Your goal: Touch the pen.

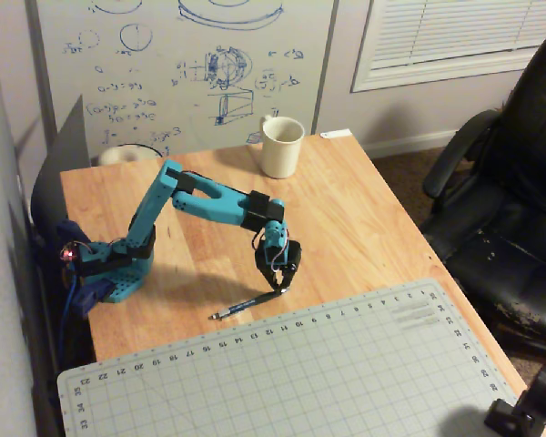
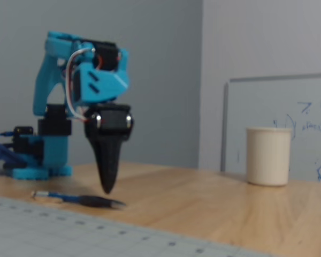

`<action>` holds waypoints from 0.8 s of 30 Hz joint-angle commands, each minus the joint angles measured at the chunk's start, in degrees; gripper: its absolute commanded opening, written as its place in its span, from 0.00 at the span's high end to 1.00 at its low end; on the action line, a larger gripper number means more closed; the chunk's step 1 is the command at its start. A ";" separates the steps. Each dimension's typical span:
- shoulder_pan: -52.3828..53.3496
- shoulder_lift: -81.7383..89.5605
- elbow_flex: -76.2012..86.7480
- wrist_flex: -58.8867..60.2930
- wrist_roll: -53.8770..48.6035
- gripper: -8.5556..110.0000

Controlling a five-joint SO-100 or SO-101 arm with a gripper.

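The pen (image 1: 246, 305) is thin and dark, with a small silvery end pointing left, and lies on the wooden table (image 1: 364, 218) just beyond the cutting mat's far edge. In the fixed view the pen (image 2: 69, 198) lies flat, its dark end to the right. My blue arm's black gripper (image 1: 278, 284) points down over the pen's right end. In the fixed view the gripper (image 2: 107, 188) looks shut into a single point, at or just above the pen's dark end. I cannot tell whether it touches.
A cream mug (image 1: 281, 146) stands at the table's far edge, also in the fixed view (image 2: 267, 155). A grey cutting mat (image 1: 300, 373) covers the near part. A whiteboard (image 1: 182, 64) leans behind, and a black office chair (image 1: 510, 200) stands to the right.
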 commanded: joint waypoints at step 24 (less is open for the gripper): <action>0.00 -0.70 -4.83 -0.09 -0.62 0.92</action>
